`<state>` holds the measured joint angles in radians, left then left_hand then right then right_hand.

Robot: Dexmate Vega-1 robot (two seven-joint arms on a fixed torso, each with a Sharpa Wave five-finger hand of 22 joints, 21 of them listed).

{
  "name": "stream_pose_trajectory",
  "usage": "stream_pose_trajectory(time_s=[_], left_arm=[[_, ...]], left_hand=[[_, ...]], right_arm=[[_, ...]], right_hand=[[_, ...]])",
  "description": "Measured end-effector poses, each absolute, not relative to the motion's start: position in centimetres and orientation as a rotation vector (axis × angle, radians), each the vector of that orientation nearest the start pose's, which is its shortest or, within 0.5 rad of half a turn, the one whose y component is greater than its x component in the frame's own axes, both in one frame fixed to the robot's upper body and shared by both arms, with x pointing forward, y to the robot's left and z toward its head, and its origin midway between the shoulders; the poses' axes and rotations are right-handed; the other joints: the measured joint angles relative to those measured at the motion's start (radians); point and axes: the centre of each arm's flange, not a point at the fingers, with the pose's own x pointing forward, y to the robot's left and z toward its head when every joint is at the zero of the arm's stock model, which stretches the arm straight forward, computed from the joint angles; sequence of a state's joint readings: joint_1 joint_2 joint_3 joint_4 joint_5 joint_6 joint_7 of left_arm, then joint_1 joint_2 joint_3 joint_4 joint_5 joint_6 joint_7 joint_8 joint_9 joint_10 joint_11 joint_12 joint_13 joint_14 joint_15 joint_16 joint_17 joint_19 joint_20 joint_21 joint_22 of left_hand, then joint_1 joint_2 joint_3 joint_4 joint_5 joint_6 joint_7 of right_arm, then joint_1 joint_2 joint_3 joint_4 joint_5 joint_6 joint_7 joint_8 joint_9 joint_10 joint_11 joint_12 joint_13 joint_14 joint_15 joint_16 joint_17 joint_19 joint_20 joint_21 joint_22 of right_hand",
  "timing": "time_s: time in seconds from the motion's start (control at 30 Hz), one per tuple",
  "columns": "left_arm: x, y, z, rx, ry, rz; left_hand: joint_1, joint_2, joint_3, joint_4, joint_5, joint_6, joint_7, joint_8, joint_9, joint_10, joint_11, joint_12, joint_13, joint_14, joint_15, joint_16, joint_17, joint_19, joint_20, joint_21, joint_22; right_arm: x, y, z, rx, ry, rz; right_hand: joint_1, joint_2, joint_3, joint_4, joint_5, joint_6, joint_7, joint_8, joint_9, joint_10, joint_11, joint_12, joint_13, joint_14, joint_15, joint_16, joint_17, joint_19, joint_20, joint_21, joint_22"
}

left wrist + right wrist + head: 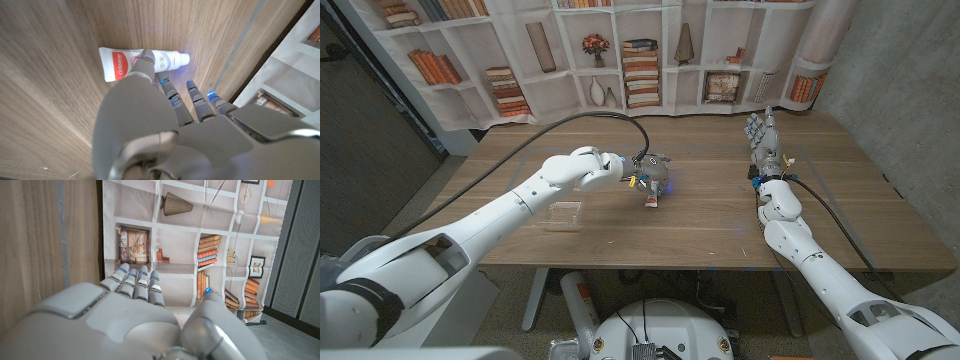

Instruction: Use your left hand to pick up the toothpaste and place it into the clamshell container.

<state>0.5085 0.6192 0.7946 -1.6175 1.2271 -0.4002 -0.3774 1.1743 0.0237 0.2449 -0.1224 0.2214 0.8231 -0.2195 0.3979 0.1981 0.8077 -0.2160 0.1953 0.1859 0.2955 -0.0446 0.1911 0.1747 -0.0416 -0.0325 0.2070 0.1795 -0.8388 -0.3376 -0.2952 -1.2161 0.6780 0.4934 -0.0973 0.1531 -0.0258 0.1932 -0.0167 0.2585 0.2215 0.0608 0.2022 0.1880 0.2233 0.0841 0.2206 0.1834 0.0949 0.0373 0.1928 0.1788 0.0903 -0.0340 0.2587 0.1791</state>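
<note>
1. Where the head view looks down on the wooden surface (pixel 720 215), the left hand (pixel 650 172) hangs over the toothpaste tube (pixel 652 200) near the middle, its fingers pointing down at the tube; the tube's axis is hard to read here. The clear clamshell container (pixel 563 214) sits on the surface beside the left forearm, toward the robot's left of the tube and apart from it; its contents cannot be made out. The right hand (pixel 761 135) is held in the air well above the right of the surface, fingers straight and close together, holding nothing.
2. In the left wrist view, the toothpaste tube (pixel 137 62) lies flat on the wood, its long axis across the hand's reach, the white cap end opposite the red crimped end. One fingertip (pixel 146 56) touches the tube's middle; the other fingers are beside it and past the cap end, so the hand grips nothing.
3. In the right wrist view, the right hand (pixel 135 315) reaches toward the bookshelf-printed backdrop (pixel 200 245), fingers extended and empty.
</note>
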Motion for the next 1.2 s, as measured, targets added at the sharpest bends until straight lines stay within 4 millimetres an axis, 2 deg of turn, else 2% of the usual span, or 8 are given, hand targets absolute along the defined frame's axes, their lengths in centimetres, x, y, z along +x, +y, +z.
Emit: stream_pose_trajectory(time_s=[0.13, 0.23, 0.4, 0.53, 0.63, 0.8, 1.2], left_arm=[[60.7, 8.2, -0.6, 2.338, -0.837, -0.436], [60.8, 8.2, -0.7, 2.334, -0.834, -0.435], [60.8, 8.1, -1.0, 2.323, -0.833, -0.436], [60.8, 8.0, -1.3, 2.32, -0.831, -0.442], [60.9, 8.0, -1.4, 2.313, -0.828, -0.437], [60.9, 8.0, -1.7, 2.304, -0.823, -0.436], [60.6, 8.1, -1.7, 2.287, -0.82, -0.407]], left_hand=[[0.0, 0.0, -0.002, 0.002, 0.0, 0.003, 0.001, 0.0, 0.001, 0.004, -0.003, 0.0, 0.002, 0.003, 0.003, 0.0, 0.004, 0.004, 0.004, 0.0, -0.001], [0.01, 0.009, 0.004, -0.005, 0.0, 0.047, 0.006, 0.001, 0.0, 0.052, -0.003, 0.005, 0.002, 0.029, 0.003, 0.0, 0.002, 0.015, 0.001, 0.0, -0.003], [0.032, 0.008, 0.009, -0.009, 0.0, 0.088, 0.047, 0.041, 0.0, 0.139, -0.003, 0.01, 0.002, 0.078, 0.002, 0.005, 0.004, 0.039, 0.0, 0.0, -0.003], [0.043, 0.003, 0.014, -0.007, -0.007, 0.122, 0.079, 0.074, 0.009, 0.199, 0.011, 0.012, 0.002, 0.133, 0.0, 0.006, 0.005, 0.068, 0.0, 0.0, -0.003], [0.043, 0.003, 0.021, -0.003, -0.007, 0.128, 0.084, 0.09, 0.011, 0.219, 0.026, 0.012, 0.002, 0.164, -0.002, 0.006, 0.005, 0.083, -0.003, 0.0, -0.003], [0.048, 0.008, 0.023, -0.003, -0.015, 0.138, 0.095, 0.098, 0.003, 0.241, 0.039, 0.011, 0.003, 0.187, -0.001, 0.006, 0.005, 0.093, -0.003, 0.004, -0.003], [0.047, 0.008, 0.029, -0.001, -0.015, 0.144, 0.1, 0.098, 0.005, 0.241, 0.039, 0.012, 0.006, 0.19, -0.003, 0.006, 0.002, 0.104, -0.003, 0.004, -0.003]], right_arm=[[65.1, -29.3, -2.2, 0.309, -0.747, 0.027], [65.1, -29.4, -2.3, 0.309, -0.743, 0.026], [65.2, -29.5, -2.4, 0.308, -0.74, 0.025], [65.3, -29.5, -2.4, 0.308, -0.74, 0.026], [65.4, -29.6, -2.3, 0.307, -0.739, 0.024], [65.4, -29.5, -2.4, 0.306, -0.737, 0.025], [65.3, -29.3, -2.2, 0.304, -0.739, 0.03]], right_hand=[[0.0, 0.0, 0.0, 0.0, -0.005, 0.0, 0.0, 0.0, 0.0, 0.0, 0.0, 0.0, 0.0, 0.0, 0.0, 0.0, 0.0, 0.0, 0.0, -0.002, 0.0], [0.0, 0.0, 0.0, 0.0, -0.005, 0.0, 0.0, 0.0, 0.0, 0.0, 0.0, 0.0, 0.0, 0.0, 0.0, 0.0, 0.0, 0.0, 0.0, -0.004, 0.0], [0.0, 0.0, 0.0, 0.0, -0.005, 0.0, 0.0, 0.0, 0.0, 0.0, 0.0, 0.0, 0.0, 0.0, 0.0, 0.0, 0.0, 0.0, 0.0, -0.004, 0.0], [0.005, 0.005, 0.0, 0.0, -0.005, 0.0, 0.0, 0.0, 0.0, 0.0, 0.0, 0.0, 0.0, 0.0, 0.0, 0.0, 0.0, 0.0, 0.0, -0.008, 0.0], [0.005, 0.005, 0.0, 0.0, -0.005, 0.0, 0.0, 0.0, 0.0, 0.0, 0.0, 0.0, 0.0, 0.0, 0.0, 0.0, 0.0, 0.0, 0.0, -0.008, 0.0], [0.005, 0.005, -0.003, -0.003, -0.005, 0.0, 0.0, 0.0, 0.0, 0.0, 0.0, 0.0, 0.0, 0.0, 0.0, -0.004, 0.0, 0.0, 0.0, -0.008, 0.0], [0.005, 0.005, -0.003, -0.003, -0.005, 0.0, 0.0, 0.0, 0.0, 0.0, 0.0, 0.0, 0.0, 0.0, 0.0, -0.004, 0.0, 0.0, 0.0, -0.011, 0.0]])
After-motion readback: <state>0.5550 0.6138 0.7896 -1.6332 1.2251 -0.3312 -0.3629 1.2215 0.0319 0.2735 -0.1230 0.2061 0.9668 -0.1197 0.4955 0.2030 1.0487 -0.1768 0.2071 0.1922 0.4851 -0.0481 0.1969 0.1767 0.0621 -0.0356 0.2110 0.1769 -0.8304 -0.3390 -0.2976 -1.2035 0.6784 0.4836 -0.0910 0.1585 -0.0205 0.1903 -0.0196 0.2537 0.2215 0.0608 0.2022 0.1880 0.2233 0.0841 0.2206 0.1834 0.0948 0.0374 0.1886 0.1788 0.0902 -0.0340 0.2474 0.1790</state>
